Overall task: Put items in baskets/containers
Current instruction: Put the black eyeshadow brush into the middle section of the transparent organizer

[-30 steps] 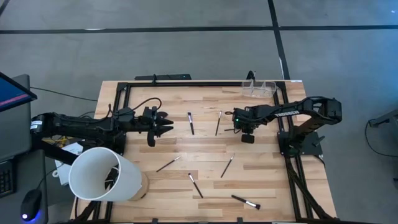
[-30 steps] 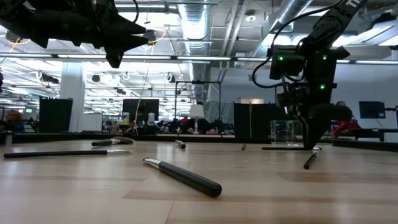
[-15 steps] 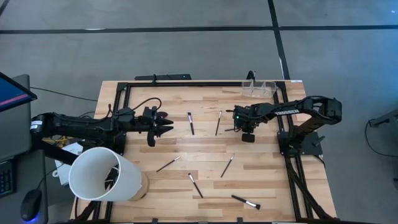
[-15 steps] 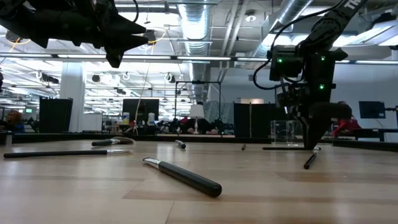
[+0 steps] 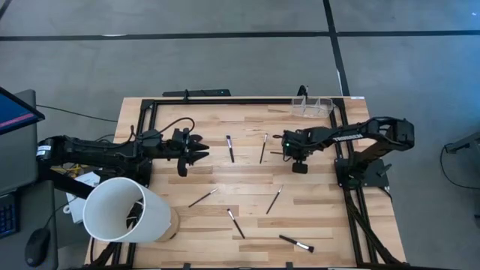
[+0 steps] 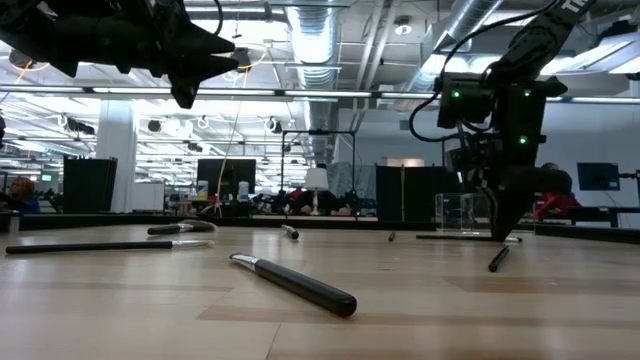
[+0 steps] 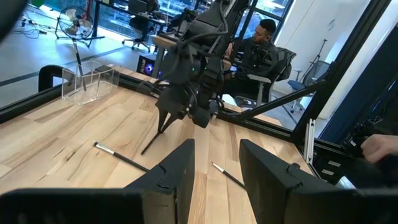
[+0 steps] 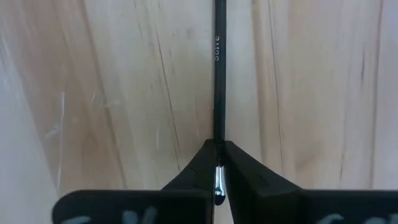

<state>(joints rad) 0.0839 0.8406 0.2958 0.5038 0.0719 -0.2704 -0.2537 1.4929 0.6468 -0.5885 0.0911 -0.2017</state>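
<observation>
Now right gripper (image 8: 218, 163) pinches brush (image 8: 218, 74), handle pointing straight ahead.

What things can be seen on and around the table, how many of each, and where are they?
loose brushes: six, dark handles, lying scattered on the wood
held brush: one, dark, lying on the wood in the right gripper's grip
standing brush: one, dark, upright in the clear holder
clear holder: one, see-through, far right corner
white tub: one, near left corner, tipped on its side
table: one, pale wood, black frame
person: one, dark clothes, seated beyond the table
left gripper: open, empty, above the table's left side
right gripper: shut on the held brush, right side of the table
</observation>
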